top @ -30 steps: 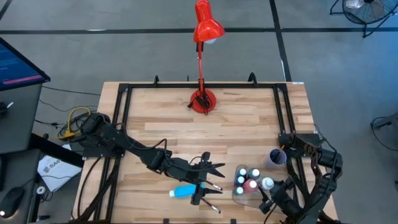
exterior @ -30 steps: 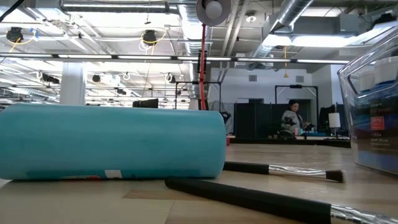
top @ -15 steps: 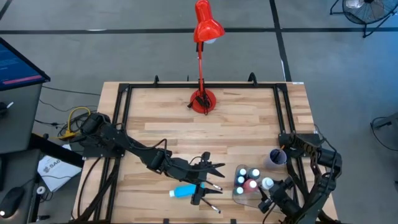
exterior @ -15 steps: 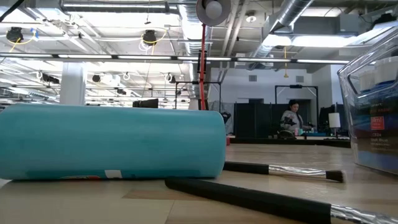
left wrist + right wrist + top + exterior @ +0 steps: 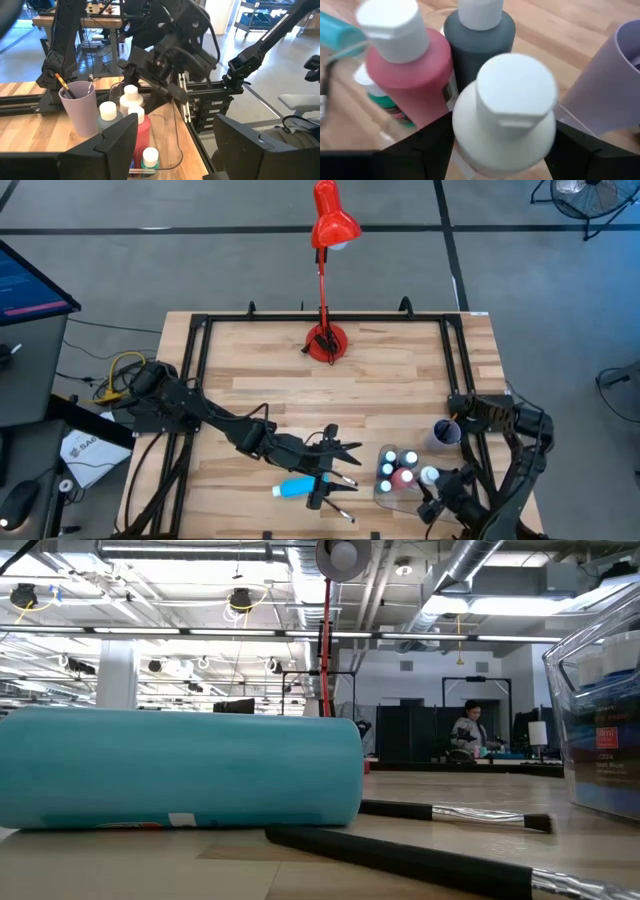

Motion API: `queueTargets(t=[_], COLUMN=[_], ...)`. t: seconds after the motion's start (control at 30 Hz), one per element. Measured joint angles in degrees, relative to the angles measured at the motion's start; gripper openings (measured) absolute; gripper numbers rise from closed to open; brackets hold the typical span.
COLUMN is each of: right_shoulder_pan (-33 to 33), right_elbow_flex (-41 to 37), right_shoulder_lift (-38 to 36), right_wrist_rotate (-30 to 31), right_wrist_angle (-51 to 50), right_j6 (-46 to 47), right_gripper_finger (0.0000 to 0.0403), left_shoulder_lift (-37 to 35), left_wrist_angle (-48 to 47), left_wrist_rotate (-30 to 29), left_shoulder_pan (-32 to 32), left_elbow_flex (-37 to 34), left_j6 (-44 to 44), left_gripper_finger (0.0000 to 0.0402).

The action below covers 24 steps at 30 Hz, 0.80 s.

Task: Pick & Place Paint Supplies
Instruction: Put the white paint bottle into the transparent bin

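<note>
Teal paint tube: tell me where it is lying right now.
In the high view the teal paint tube lies on its side near the table's front edge, just under the left gripper, with the clear tray of bottles to its right and a paintbrush beside it.

So the whole setup sits on a light wooden table (image 5: pixel 260 395) with a black frame around its edge. At the far middle there's a red desk lamp (image 5: pixel 327 340), base planted right on the wood. Toward the near side a teal paint tube (image 5: pixel 297 487) lies flat on its side, with a couple of thin dark paintbrushes (image 5: pixel 340 480) on the wood just beside it. Over on the right, a clear plastic tray (image 5: pixel 384 492) rests on the tabletop with bottles in it, and a lilac cup (image 5: pixel 445 433) stands near it.
</note>
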Motion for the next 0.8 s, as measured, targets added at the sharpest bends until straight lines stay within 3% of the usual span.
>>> queueTargets(t=[0.47, 0.8], right_shoulder_pan=[0.0, -0.5], right_elbow_flex=[0.0, 0.1], right_shoulder_lift=[-7.7, -7.8], right_wrist_rotate=[-0.5, -1.7], right_wrist_angle=[3.9, 3.6], right_j6=[-1.1, -1.2], right_gripper_finger=[0.0256, 0.0256], left_shoulder_lift=[0.0, 0.0], left_wrist_angle=[0.0, 0.0], left_wrist_rotate=[0.0, 0.0], left_shoulder_pan=[0.0, 0.0], left_elbow_flex=[0.0, 0.0], left_j6=[0.0, 0.0], left_gripper_finger=[0.0237, 0.0237])
